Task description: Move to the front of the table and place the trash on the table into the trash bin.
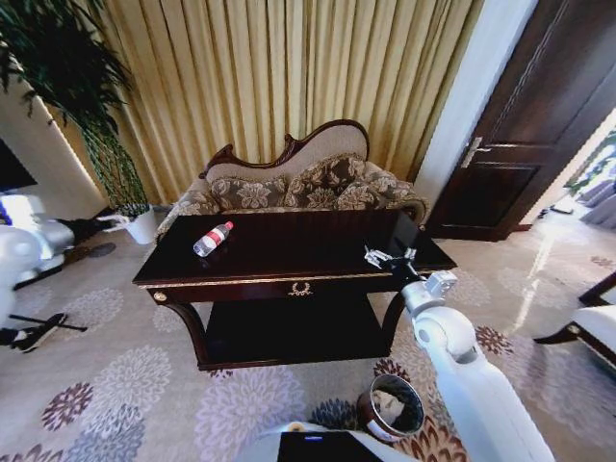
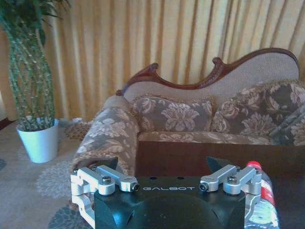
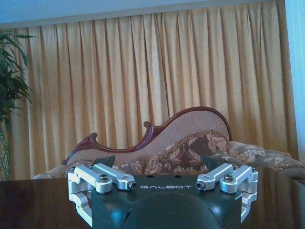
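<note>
The dark-brown table (image 1: 289, 279) with gold trim stands in front of me. A clear plastic bottle (image 1: 213, 238) with a red cap lies on its left part, and the bottle (image 2: 261, 202) sits well to the right of my left gripper (image 2: 162, 164), which is open and holds nothing. My right arm reaches up from the lower right. Its right gripper (image 1: 385, 257) hovers over the table's right front part, and this gripper (image 3: 158, 161) is open and empty above the glossy top. The reddish-brown trash bin (image 1: 393, 407) stands on the carpet by the table's right front leg, with something pale inside.
A patterned sofa (image 1: 289, 183) stands right behind the table. A plant in a white pot (image 1: 141, 226) is at the back left, a dark door (image 1: 520, 144) at the back right, and a chair (image 1: 587, 322) at the right edge. Flowered carpet lies in front of the table.
</note>
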### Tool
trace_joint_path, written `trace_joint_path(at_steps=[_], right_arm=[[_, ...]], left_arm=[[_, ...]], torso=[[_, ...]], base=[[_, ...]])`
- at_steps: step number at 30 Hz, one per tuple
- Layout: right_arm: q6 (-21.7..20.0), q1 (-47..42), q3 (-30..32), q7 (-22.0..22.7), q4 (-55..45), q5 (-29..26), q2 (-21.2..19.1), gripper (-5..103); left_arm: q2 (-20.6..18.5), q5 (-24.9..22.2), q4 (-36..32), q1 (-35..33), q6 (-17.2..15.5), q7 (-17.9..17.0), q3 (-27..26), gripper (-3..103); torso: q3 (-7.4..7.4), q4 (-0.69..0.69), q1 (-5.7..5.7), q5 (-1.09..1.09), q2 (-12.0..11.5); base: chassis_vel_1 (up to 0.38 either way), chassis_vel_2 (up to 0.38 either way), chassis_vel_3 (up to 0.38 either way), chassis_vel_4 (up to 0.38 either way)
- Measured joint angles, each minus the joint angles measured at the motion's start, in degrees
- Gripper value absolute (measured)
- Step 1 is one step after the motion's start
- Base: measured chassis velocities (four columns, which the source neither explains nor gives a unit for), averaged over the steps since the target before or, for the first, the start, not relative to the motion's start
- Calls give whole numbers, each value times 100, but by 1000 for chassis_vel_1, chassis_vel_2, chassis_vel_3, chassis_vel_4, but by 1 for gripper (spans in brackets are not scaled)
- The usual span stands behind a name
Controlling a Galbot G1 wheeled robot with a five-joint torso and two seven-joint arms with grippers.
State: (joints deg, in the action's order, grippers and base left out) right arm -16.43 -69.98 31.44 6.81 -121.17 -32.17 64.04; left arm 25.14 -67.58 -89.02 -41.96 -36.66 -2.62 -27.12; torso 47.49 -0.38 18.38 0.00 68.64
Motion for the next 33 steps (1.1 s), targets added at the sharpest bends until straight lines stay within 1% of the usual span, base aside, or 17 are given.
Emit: trace_joint_path(at_steps=[1,3,4,5,6,8,9,12,13,16,17,20,21,25,27,29,33], right_arm=[[0,0,0,0,0,0,0,100],[3,4,9,0,16,2,2,100],[5,6,33,0,24,3,0,100],[5,6,33,0,24,3,0,100],[6,8,55,0,30,3,-2,100],[7,10,130,0,43,2,-3,100],[7,10,130,0,43,2,-3,100],[12,-16,267,0,71,-3,7,100],[12,-16,267,0,71,-3,7,100],[50,-67,419,0,131,2,32,100],[50,-67,419,0,131,2,32,100],[73,-90,476,0,180,36,77,100],[73,-90,476,0,180,36,77,100],[105,-113,509,0,244,110,138,100],[108,-116,514,0,253,117,142,100],[118,-119,532,-1,284,134,152,100],[123,-111,533,0,328,150,154,100]], left_arm=[[0,0,0,0,0,0,0,100],[150,163,4,248,-6,-80,272,100],[322,288,-4,490,-27,-147,524,100],[322,288,-4,490,-27,-147,524,100],[419,358,-5,637,-45,-199,680,100],[619,534,76,1008,-106,-262,1135,100],[619,534,76,1008,-106,-262,1135,100],[831,665,299,1493,-152,-299,1725,100],[831,665,299,1493,-152,-299,1725,100],[1091,755,639,1996,-353,-356,2309,100],[1091,755,639,1996,-353,-356,2309,100],[1300,787,1034,2443,-420,-418,2811,100],[1300,787,1034,2443,-420,-418,2811,100],[1589,814,1558,2913,-422,-355,3200,100],[1629,822,1613,2959,-422,-329,3239,100],[1777,855,1746,3076,-422,-199,3316,100],[1911,869,1701,3095,-422,31,3302,100]], torso=[[0,0,0,0,0],[0,-1,0,0,0],[0,0,0,-1,0],[0,0,0,-1,0],[0,-1,0,0,0],[0,0,0,0,0],[0,0,0,0,0],[0,0,0,1,0],[0,0,0,1,0],[0,0,0,1,0],[0,0,0,1,0],[0,0,-1,0,0],[0,0,-1,0,0],[0,0,0,1,0],[0,0,0,1,0],[0,0,0,0,0],[0,0,0,0,0]], base=[[0,0,0,0],[0,0,0,0],[0,0,0,0],[0,0,0,0],[0,0,0,0],[0,0,0,0],[0,0,0,0],[0,0,0,0],[0,0,0,0],[0,0,0,0],[0,0,0,0],[0,0,0,0],[0,0,0,0],[0,0,0,0],[0,0,0,0],[0,0,0,0],[0,0,0,0]])
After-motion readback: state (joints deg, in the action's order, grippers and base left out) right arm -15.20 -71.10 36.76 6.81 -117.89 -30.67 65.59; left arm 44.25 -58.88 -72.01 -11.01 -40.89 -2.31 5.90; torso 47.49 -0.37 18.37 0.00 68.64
